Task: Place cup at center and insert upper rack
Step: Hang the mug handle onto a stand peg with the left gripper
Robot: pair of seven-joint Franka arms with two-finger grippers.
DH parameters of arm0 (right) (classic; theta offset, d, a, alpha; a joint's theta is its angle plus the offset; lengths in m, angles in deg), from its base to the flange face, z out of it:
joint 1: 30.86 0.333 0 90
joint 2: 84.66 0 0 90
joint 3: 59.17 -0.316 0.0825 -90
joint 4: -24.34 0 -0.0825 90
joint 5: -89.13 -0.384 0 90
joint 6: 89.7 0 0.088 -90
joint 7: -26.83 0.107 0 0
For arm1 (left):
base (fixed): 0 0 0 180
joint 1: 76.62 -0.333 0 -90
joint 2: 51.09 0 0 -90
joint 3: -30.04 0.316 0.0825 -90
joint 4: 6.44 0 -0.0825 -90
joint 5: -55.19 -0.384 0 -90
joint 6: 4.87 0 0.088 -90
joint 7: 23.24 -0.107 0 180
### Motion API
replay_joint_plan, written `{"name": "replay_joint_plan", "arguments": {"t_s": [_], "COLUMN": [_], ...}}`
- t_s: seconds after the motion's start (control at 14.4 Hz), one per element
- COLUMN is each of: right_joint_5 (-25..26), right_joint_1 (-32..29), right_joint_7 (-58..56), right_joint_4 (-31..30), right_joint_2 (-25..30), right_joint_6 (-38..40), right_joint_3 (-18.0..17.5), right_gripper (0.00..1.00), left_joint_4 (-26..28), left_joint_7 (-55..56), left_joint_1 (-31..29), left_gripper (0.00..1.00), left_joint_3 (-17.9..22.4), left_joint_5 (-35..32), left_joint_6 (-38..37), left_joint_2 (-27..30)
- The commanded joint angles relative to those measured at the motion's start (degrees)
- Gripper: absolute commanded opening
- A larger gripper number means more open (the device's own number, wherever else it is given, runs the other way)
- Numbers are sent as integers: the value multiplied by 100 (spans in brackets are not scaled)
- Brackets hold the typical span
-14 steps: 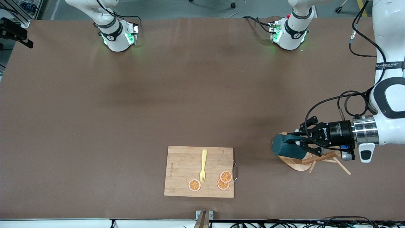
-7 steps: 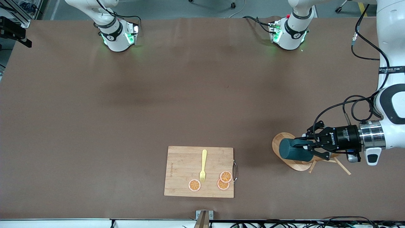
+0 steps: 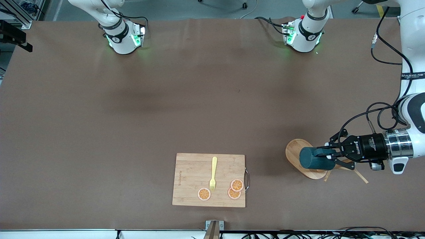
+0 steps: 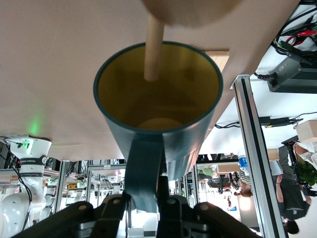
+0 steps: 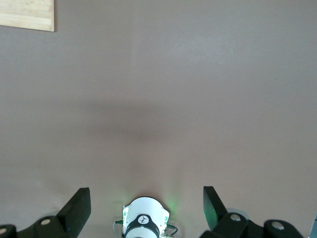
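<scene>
- Cup [image 3: 313, 158] — I see it held on its side by my left gripper [image 3: 328, 155], above the rack [image 3: 300, 156] at the left arm's end of the table [image 3: 132, 116].
- Left gripper fingers [image 3: 323, 152] are pinched on the cup's handle [image 4: 143, 173]; the left wrist view shows the strap-like handle running down between them.
- In that wrist view I look straight into the cup's yellow inside, and the rack's round post [image 4: 153, 47] pokes into the open mouth.
- The rack stands upright, its oval base flat on the table toward the board's side, its thin pegs [image 3: 360, 176] splayed in the air above the table under my left wrist.
- The cup's closed bottom faces the table's middle; its mouth faces the gripper.
- Right gripper [image 5: 147, 210]: seen from the front at the far upper-left edge; its wrist view looks down on bare table with the fingers [image 5: 77, 208] spread wide, holding nothing — that arm waits.
- Near the front edge sits a board [image 3: 189, 179], well apart from the rack, toward the table's middle.
- On the board: a yellow fork [image 3: 213, 173], and three orange slices [image 3: 236, 185] at its end nearer the front camera, two of them overlapping.
</scene>
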Motion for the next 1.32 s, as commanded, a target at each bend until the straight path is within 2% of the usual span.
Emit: {"name": "replay_joint_plan", "arguments": {"t_s": [0.0, 0.48, 1.25], "right_joint_5": [-73, -91, -91], "right_joint_1": [-35, -52, -35], "right_joint_7": [28, 28, 345], "right_joint_4": [165, -116, -240], "right_joint_2": [-76, 29, 134], "right_joint_6": [105, -18, -88], "right_joint_3": [-39, -21, -39], "right_gripper": [100, 100, 100], "left_joint_4": [-56, -65, -65], "left_joint_7": [-53, -54, -133], "left_joint_1": [-146, -358, -525], "left_gripper": [1, 3, 7], "left_joint_3": [-38, -38, -38], "left_joint_5": [187, 433, 424], "left_joint_6": [-83, -285, -425], "left_joint_2": [-105, -317, -448]}}
